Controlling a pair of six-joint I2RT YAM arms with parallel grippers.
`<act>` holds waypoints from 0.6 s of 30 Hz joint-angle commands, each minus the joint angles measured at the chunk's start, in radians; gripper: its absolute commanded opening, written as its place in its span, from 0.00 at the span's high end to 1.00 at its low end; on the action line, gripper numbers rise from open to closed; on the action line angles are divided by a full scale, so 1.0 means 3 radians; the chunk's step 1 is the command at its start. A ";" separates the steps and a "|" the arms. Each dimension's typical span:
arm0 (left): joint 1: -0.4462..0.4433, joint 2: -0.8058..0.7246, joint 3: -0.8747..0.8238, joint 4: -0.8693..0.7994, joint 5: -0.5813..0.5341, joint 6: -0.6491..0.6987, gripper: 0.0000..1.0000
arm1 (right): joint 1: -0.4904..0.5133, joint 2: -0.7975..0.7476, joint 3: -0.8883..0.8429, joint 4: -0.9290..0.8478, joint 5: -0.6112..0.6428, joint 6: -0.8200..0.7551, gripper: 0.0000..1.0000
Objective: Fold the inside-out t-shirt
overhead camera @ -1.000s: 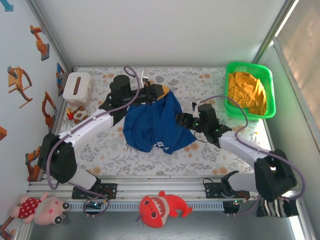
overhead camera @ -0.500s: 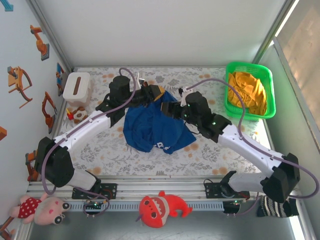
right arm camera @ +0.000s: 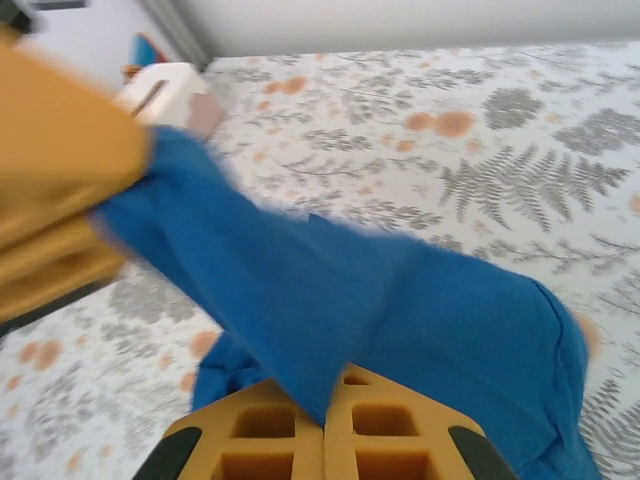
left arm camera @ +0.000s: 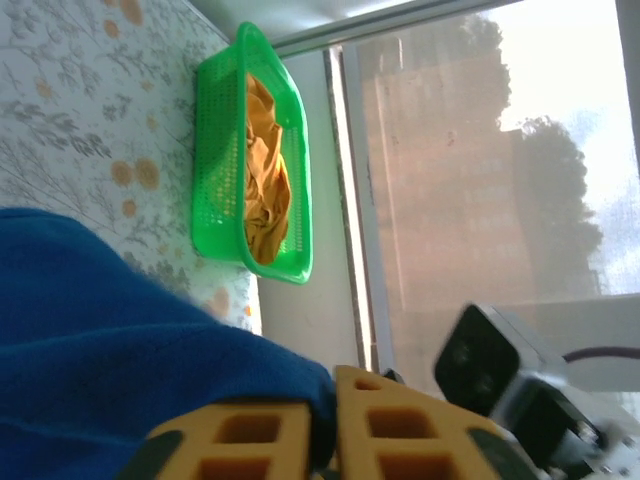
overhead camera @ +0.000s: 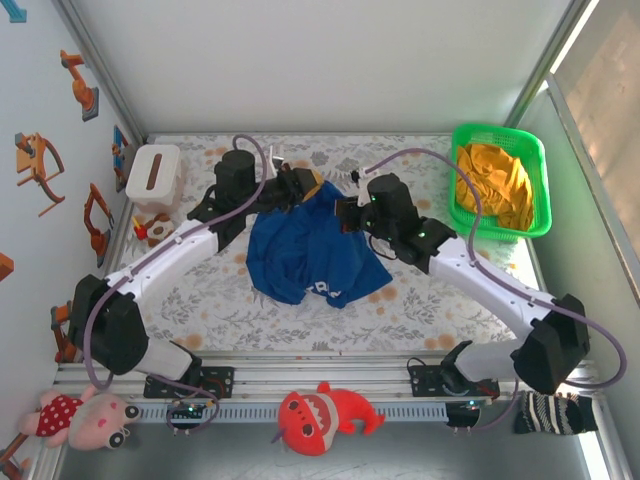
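Note:
The inside-out t-shirt, royal blue, lies bunched on the flowered table, its far edge lifted. At the shirt's far left corner, my left gripper has a fold of blue cloth pinched between its yellow fingers; its jaws stand only slightly apart around the cloth. My right gripper is at the far right edge of the shirt. In the right wrist view it is shut on a point of the blue cloth, which stretches from there toward the left gripper's fingers.
A white tissue box and a small toy sit at the far left. A green basket holding an orange-yellow garment stands at the far right. Plush toys lie in front of the arm bases.
My right arm swung from the shirt's right side up to its far edge, then closed on the cloth. The left gripper stayed at the far corner with the cloth in it.

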 commanded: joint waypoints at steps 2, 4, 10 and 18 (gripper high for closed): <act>0.0233 0.0273 0.0196 -0.0168 0.0087 0.0357 0.47 | -0.0186 -0.0357 -0.0372 0.0341 -0.0840 -0.0066 1.00; 0.0295 0.0346 0.0188 -0.0116 0.0144 0.0419 0.43 | -0.0314 -0.0431 -0.0584 0.0585 -0.1081 0.0066 1.00; 0.0288 0.0066 -0.0375 0.0001 -0.0013 0.0617 0.42 | -0.0530 -0.0453 -0.0920 0.0978 -0.1302 0.0388 1.00; -0.0335 -0.0721 -0.0964 -0.0608 -0.1230 0.1553 0.42 | -0.0548 -0.0389 -0.0955 0.0999 -0.1240 0.0452 1.00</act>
